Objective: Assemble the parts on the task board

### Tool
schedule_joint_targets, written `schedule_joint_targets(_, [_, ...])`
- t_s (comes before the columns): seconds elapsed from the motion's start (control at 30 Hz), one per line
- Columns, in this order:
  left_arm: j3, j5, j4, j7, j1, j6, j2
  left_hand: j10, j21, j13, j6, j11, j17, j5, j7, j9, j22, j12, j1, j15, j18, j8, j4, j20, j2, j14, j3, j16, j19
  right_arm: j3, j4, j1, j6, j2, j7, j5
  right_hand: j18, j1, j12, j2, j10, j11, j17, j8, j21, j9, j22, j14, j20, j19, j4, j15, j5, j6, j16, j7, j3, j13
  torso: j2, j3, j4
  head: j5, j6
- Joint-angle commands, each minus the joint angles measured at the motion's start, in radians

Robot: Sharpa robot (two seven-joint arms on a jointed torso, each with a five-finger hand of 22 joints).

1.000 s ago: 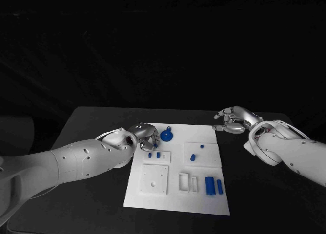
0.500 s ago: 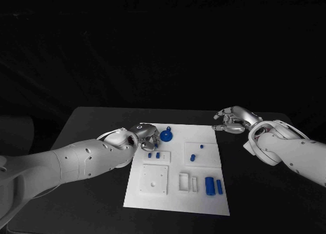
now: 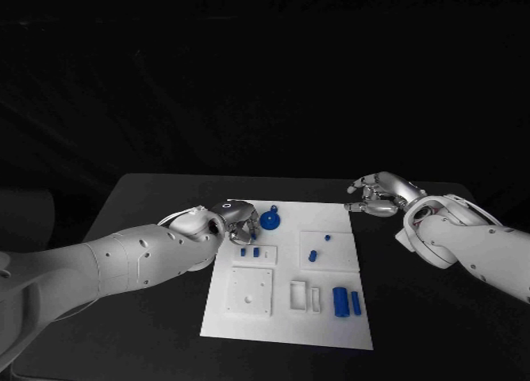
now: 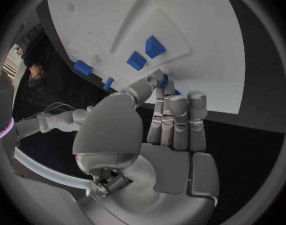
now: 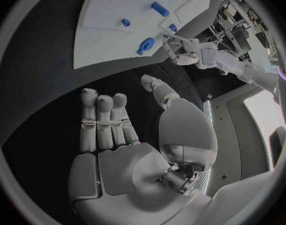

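The left hand (image 3: pixel 233 222) sits low over the far left corner of the task board (image 3: pixel 334 317), its fingers (image 4: pixel 174 120) at a small blue part, with a round blue one off to their right. From the left wrist view, a bit of blue shows between thumb and fingertips, so the hand may be pinching the small part, but I cannot tell whether it truly grips or only touches (the fingers hide the contact). The likely reason for this low, forward pose is to handle that small part.

The right hand (image 3: pixel 378 195) hovers off the board, beside its far right corner, above the black table (image 3: pixel 140 198). Its fingers (image 5: pixel 102 120) are spread, nothing in them; it seems to wait out of the way.

Nearer the robot than the left hand, two small blue parts (image 3: pixel 250 253) stand in a raised block, and two blue bars (image 3: pixel 347 302) lie toward the board's near edge, well apart from both hands.
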Motion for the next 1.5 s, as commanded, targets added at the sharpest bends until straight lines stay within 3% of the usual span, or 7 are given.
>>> schedule_joint_targets(0.03, [-0.009, -0.016, -0.001, -0.009, -0.01, 0.074, 0.003, 0.042, -0.004, 0.031, 0.003, 0.014, -0.001, 0.003, 0.007, 0.001, -0.001, 0.007, 0.005, -0.002, 0.071, 0.002, -0.003, -0.028, 0.015, 0.004, 0.006, -0.007, -0.001, 0.0, 0.002, 0.0, 0.006, 0.001, 0.008, -0.005, 0.068, 0.0, 0.003, 0.012, -0.007, -0.001, -0.001, 0.005, -0.003, -0.001, 0.001, -0.007, 0.001, 0.003, -0.002, 0.001, 0.003, 0.001, 0.007, 0.009, 0.006, -0.001, 0.0, -0.0003, 0.0002, 0.0, -0.002])
schedule_joint_targets(0.4, [-0.014, 0.001, 0.002, 0.013, -0.01, 0.046, 0.003, 0.042, -0.005, 0.032, 0.004, 0.014, -0.002, 0.003, 0.007, 0.001, -0.001, 0.005, 0.004, -0.002, 0.07, 0.002, -0.004, -0.027, 0.015, 0.003, 0.004, -0.007, -0.003, 0.0, 0.002, 0.0, 0.005, 0.001, 0.008, -0.005, 0.068, 0.0, 0.003, 0.012, -0.008, -0.001, -0.001, 0.005, -0.003, -0.001, 0.001, -0.007, 0.001, 0.003, -0.002, 0.001, 0.003, 0.001, 0.007, 0.009, 0.006, -0.002, 0.0, -0.0013, 0.0003, 0.0, -0.002])
schedule_joint_targets(0.7, [-0.014, 0.028, 0.001, 0.019, -0.01, 0.012, 0.0, -0.007, -0.008, 0.018, -0.097, 0.034, -0.008, 0.001, 0.044, -0.027, 0.001, -0.031, 0.001, 0.017, 0.071, -0.053, -0.002, -0.017, -0.01, -0.006, -0.003, -0.005, -0.007, 0.0, 0.002, 0.0, 0.004, 0.0, 0.007, -0.005, 0.068, 0.0, 0.003, 0.012, -0.008, -0.001, -0.002, 0.005, -0.003, -0.001, 0.001, -0.007, 0.001, 0.003, -0.003, 0.001, 0.003, 0.001, 0.007, 0.009, 0.006, -0.002, 0.0, -0.0006, 0.0, 0.0, -0.003])
schedule_joint_targets(0.8, [-0.014, 0.03, 0.001, 0.013, -0.01, 0.004, -0.002, -0.066, -0.009, 0.0, -0.113, 0.052, -0.009, 0.001, 0.045, -0.032, 0.002, -0.037, -0.003, 0.035, 0.077, -0.059, 0.001, -0.002, -0.021, -0.01, -0.004, -0.002, -0.009, 0.0, 0.002, 0.0, 0.004, 0.0, 0.007, -0.005, 0.068, 0.0, 0.003, 0.012, -0.008, -0.001, -0.002, 0.005, -0.004, -0.002, 0.001, -0.007, 0.001, 0.003, -0.003, 0.001, 0.003, 0.001, 0.007, 0.009, 0.006, -0.002, 0.0, -0.0004, -0.0001, 0.0, -0.002])
schedule_joint_targets(1.0, [-0.014, 0.033, 0.002, 0.013, -0.01, -0.002, -0.005, -0.113, -0.009, -0.018, -0.127, 0.069, -0.011, 0.001, 0.043, -0.036, 0.003, -0.035, -0.003, 0.051, 0.09, -0.062, 0.003, 0.015, -0.033, -0.014, -0.004, 0.004, -0.009, 0.0, 0.001, 0.0, 0.004, -0.001, 0.007, -0.005, 0.068, 0.0, 0.003, 0.012, -0.008, -0.001, -0.002, 0.005, -0.004, -0.002, 0.001, -0.007, 0.001, 0.003, -0.003, 0.001, 0.003, 0.001, 0.007, 0.009, 0.006, -0.002, 0.0, 0.0, -0.0002, 0.0, -0.002])
schedule_joint_targets(1.5, [-0.012, 0.033, 0.001, 0.01, -0.011, -0.037, -0.021, -0.133, -0.009, -0.029, -0.135, 0.077, -0.013, 0.001, 0.045, -0.037, 0.004, -0.034, 0.009, 0.059, 0.101, -0.061, 0.0, 0.024, -0.041, -0.017, 0.001, 0.009, -0.006, 0.0, 0.0, 0.0, 0.008, -0.003, 0.006, -0.006, 0.068, 0.002, 0.003, 0.011, -0.009, -0.001, -0.002, 0.005, -0.004, -0.002, 0.001, -0.008, 0.001, 0.002, -0.004, 0.001, 0.003, 0.0, 0.007, 0.009, 0.007, -0.002, 0.0, -0.0013, -0.0002, -0.001, -0.001])
